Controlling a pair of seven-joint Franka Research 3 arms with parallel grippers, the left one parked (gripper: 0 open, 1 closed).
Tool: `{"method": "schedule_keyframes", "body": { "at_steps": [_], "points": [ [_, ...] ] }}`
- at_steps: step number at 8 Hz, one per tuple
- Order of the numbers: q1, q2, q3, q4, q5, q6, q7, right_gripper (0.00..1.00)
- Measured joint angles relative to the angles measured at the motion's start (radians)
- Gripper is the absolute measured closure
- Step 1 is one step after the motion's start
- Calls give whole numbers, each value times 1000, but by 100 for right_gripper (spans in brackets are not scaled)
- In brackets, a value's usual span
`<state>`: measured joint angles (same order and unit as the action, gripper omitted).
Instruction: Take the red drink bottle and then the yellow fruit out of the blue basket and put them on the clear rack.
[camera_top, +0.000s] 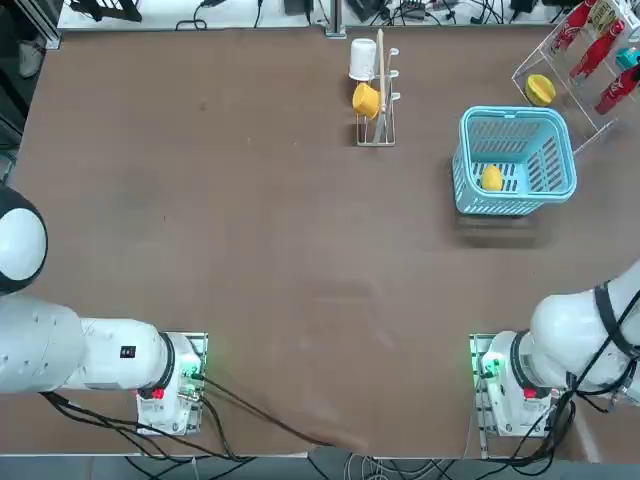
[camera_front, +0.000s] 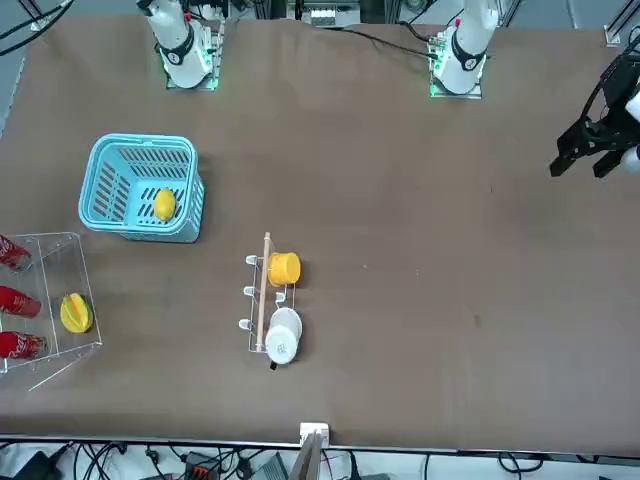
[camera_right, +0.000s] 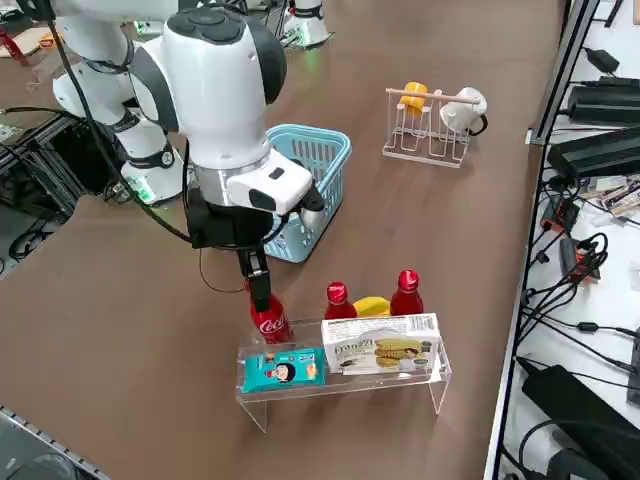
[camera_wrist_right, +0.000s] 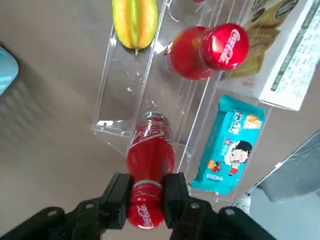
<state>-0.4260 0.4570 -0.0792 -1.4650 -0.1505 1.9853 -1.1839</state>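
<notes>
My right gripper (camera_right: 258, 287) (camera_wrist_right: 145, 200) is shut on the neck of the red drink bottle (camera_right: 270, 322) (camera_wrist_right: 150, 152). It holds the bottle upright at the near end of the clear rack (camera_right: 432, 384) (camera_wrist_right: 120, 100) (camera_top: 530, 66) (camera_front: 62, 248), base down among the shelves. The yellow fruit (camera_top: 491, 178) (camera_front: 164, 204) lies alone on the floor of the blue basket (camera_top: 516, 120) (camera_front: 140, 145) (camera_right: 328, 158), which stands just behind the rack. The gripper does not show in the top or front views.
Two more red bottles (camera_right: 338, 300) (camera_right: 406, 292), a larger ridged yellow fruit (camera_right: 372, 306) (camera_wrist_right: 135, 20), a blue snack pack (camera_right: 283, 370) and a white snack box (camera_right: 380, 345) sit on the rack. A wire cup stand (camera_top: 375, 125) (camera_right: 430, 130) holds a yellow-orange cup and a white cup.
</notes>
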Motion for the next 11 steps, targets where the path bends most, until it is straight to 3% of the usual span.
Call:
{"method": "schedule_keyframes", "body": {
  "at_steps": [2,3,5,6,8,11],
  "points": [
    [-3,7,0,0,0,2,6,60],
    [-3,7,0,1,1,2,9,47],
    [-3,7,2,19,15,1,50,9],
    [-3,4,5,35,51,-9,65,0],
    [1,-27,16,63,124,-73,146,0],
    [70,-144,31,77,160,-279,460,0]
  ]
}}
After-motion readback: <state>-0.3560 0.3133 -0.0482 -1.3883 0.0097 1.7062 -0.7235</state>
